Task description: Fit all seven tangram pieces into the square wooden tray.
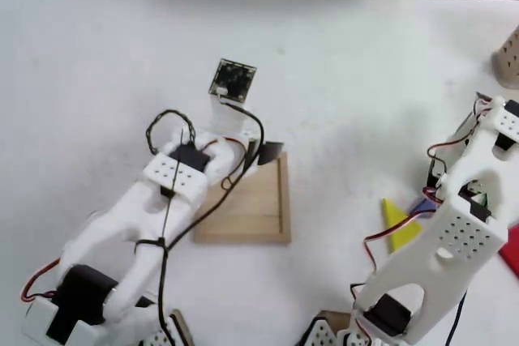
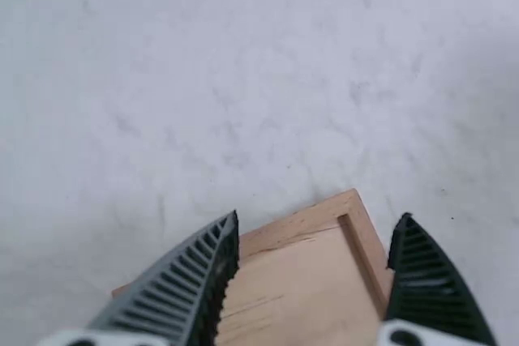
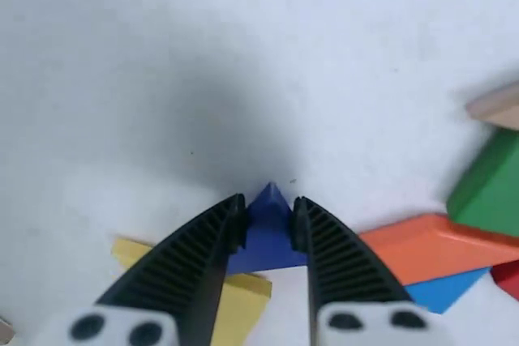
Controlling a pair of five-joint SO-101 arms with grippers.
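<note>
Blue triangle [image 3: 272,237] is the piece in hand. The right gripper [image 3: 269,200] is pinched onto its pointed end, ribbed black fingers against both slanted sides. It lies flat on the white table [image 3: 243,54], touching a yellow piece [image 3: 247,301]. An orange piece [image 3: 430,245] is just beside it, with a green piece [image 3: 491,184] past that.

Step, as I read it: grasp for a first pick, since the part of the tray that shows holds no pieces. The tray [image 1: 263,212] is pale bare wood, square, with a raised rim and shallow recess. It sits under the left arm, well apart from the pile. The left gripper [image 2: 316,220] is spread wide, holding nothing, over a tray corner.

Next move likely calls for a straight lift without dragging the yellow piece, a carry across, then setting the triangle flat into a rim corner. Pieces look like smooth painted blocks with hard edges. A tip-only grip may slip.
</note>
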